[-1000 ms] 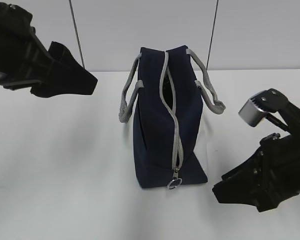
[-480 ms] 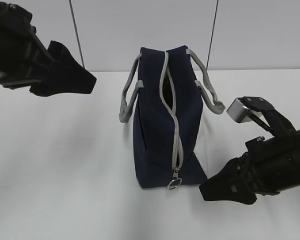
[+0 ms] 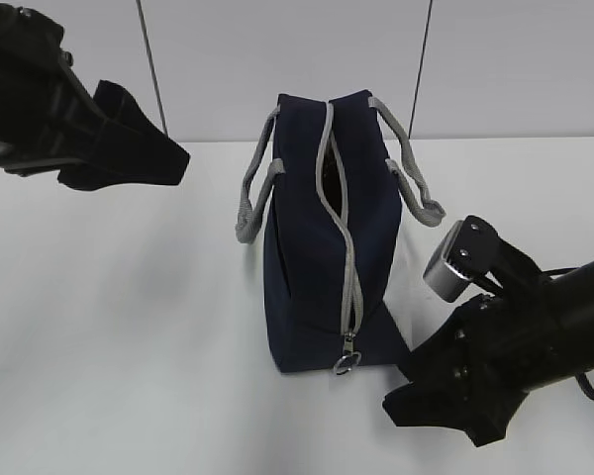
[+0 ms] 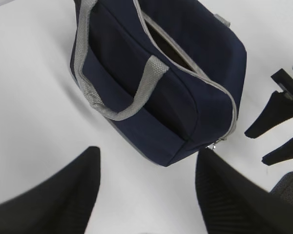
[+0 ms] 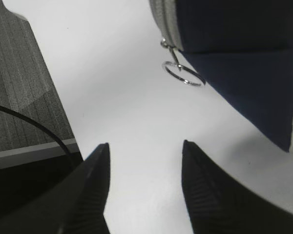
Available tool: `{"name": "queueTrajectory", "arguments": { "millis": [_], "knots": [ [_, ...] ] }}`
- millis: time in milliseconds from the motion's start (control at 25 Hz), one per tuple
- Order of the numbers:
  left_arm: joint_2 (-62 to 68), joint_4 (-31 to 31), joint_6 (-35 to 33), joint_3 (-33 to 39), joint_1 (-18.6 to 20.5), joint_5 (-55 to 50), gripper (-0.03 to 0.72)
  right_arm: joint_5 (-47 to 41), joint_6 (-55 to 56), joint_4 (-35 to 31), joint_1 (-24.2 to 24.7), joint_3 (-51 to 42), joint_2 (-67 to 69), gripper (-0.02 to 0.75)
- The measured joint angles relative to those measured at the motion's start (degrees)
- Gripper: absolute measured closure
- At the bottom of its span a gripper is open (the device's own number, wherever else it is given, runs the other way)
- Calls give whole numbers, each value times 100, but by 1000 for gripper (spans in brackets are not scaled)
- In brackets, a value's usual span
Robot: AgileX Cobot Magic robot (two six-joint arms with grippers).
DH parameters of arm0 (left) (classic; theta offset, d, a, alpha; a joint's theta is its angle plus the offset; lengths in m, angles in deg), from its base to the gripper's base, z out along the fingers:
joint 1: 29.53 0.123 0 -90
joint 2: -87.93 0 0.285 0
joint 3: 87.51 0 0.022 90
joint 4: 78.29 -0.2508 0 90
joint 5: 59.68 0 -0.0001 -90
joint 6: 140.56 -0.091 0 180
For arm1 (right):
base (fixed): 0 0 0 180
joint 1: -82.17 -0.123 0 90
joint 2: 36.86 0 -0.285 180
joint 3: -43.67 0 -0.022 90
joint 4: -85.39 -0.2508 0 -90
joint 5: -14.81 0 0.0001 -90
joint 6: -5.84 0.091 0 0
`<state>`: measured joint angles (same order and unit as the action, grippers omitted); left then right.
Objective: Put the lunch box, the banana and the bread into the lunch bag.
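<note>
The navy lunch bag point(image 3: 317, 257) stands upright mid-table, its grey handles drooping to either side. Its zipper gapes along the top point(image 4: 168, 44) and is closed down the near end, where the metal ring pull point(image 3: 345, 365) hangs. My right gripper point(image 3: 396, 396) sits low on the table, just right of that ring pull point(image 5: 184, 75). Its jaws point(image 5: 145, 144) are open with only bare table between them. My left gripper point(image 3: 178, 158) hovers high at the left, away from the bag, open and empty point(image 4: 149, 151). The lunch box, banana and bread are out of view.
The bag stands on a white table point(image 3: 129, 327) with a pale wall behind it. In the right wrist view, a dark grey surface point(image 5: 24, 97) with a black cable lies beyond the table's edge at the left.
My right gripper has swung left and down toward the bag's near corner and ring pull, and its jaws have widened. The left arm and the bag have hardly moved.
</note>
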<state>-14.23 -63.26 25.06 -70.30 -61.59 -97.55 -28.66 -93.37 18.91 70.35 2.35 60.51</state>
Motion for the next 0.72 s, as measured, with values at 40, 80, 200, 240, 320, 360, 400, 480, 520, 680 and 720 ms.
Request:
{"name": "queueTrajectory", "arguments": {
  "millis": [40, 80, 200, 240, 320, 360, 400, 480, 520, 680, 720],
  "knots": [
    [0, 0, 0, 0, 0, 0, 258, 3, -287, -158, 0, 0, 64, 340],
    [0, 0, 0, 0, 0, 0, 261, 43, -593, -362, 0, 0, 144, 290],
    [0, 0, 0, 0, 0, -6, 272, 146, -1599, -1049, 0, 0, 412, 189],
    [0, 0, 0, 0, 0, -17, 272, 170, -1909, -1233, 0, 0, 523, 176],
    [0, 0, 0, 0, 0, -17, 274, 192, -2505, -1636, 0, 0, 730, 164],
    [0, 0, 0, 0, 0, -17, 274, 196, -2734, -1783, 0, 0, 833, 162],
    [0, -2, 0, 0, 0, -18, 274, 205, -2905, -1944, 0, 0, 919, 162],
    [0, -29, 0, 0, 0, -37, 274, 205, -3260, -2267, 0, 0, 1042, 162],
    [0, -50, 0, 0, 0, -58, 274, 205, -3402, -2404, 0, 0, 1096, 161],
    [0, -97, 0, 0, 0, -108, 274, 41, -3763, -2835, 0, 0, 1295, 161],
    [0, -110, 0, 0, 0, -110, 274, -32, -3789, -2885, 0, 0, 1354, 161]
  ]
}}
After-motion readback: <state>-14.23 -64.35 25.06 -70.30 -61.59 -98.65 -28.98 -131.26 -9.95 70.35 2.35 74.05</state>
